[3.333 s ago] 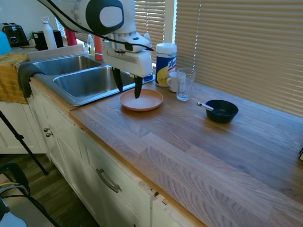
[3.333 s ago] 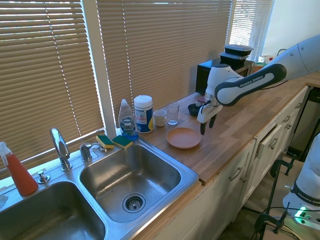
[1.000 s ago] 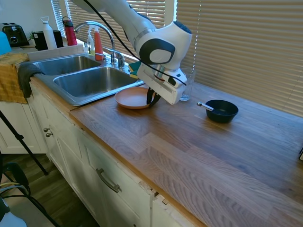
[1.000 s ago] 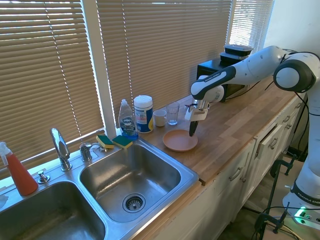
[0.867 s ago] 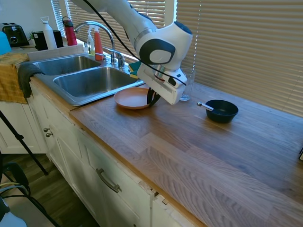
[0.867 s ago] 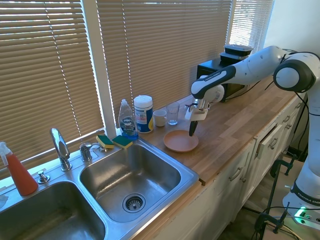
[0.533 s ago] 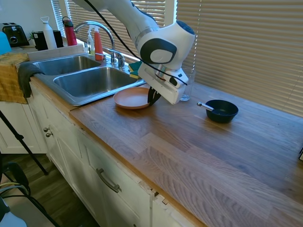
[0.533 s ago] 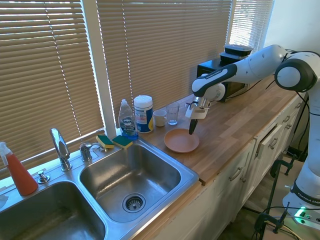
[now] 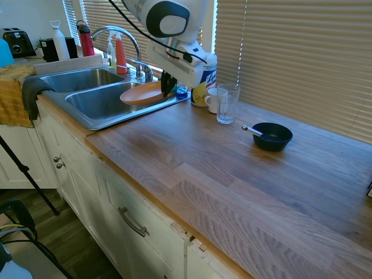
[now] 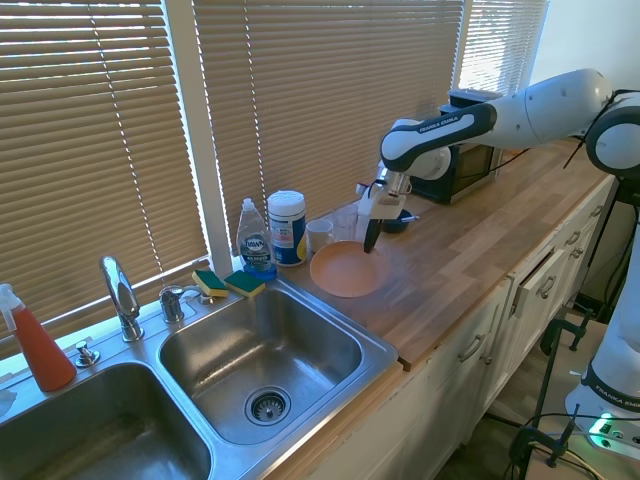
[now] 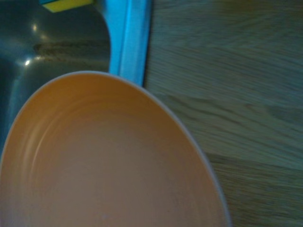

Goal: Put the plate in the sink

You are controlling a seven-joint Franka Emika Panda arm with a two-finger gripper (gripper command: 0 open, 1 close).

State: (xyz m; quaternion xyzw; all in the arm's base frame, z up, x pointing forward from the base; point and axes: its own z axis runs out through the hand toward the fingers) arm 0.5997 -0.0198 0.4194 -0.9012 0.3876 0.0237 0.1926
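Clamped in the tool [image 9: 168,88], fingers pinched on the near rim: the plate [image 9: 141,93], lifted clear of the desk [image 9: 244,174] and carried roughly level, slightly tipped. Round, shallow, matte salmon-orange, with a low raised rim and faint concentric rings on the inner face, best seen in the wrist view [image 11: 104,165], where it fills most of the picture. Reaching out from the tool over the edge of the sink [image 9: 99,102], partly above the nearer basin and partly above the steel lip; in the second exterior view [image 10: 345,270] hanging beside the tool [image 10: 370,238], over the corner where desk meets sink [image 10: 260,350].

Directly beneath the tool: wood-grain desk and the sink's rim. Just beyond the tool, toward the blinds: a white wipes canister [image 9: 204,70], a white mug [image 9: 214,100] and a clear glass [image 9: 226,103], set close together. A blue dish-soap bottle [image 10: 254,240] and two yellow-and-green sponges [image 10: 228,283] next to the canister, on the sink's back ledge. Further along the desk, well apart from the tool: a small dark blue bowl [image 9: 272,136] with a spoon [image 9: 251,130] resting in it.

Across the sink from the tool: a tall curved chrome faucet [image 9: 119,35] and a red-orange bottle [image 9: 120,55]. Farthest off: a yellow towel [image 9: 14,96] draped over the counter beyond the sink.
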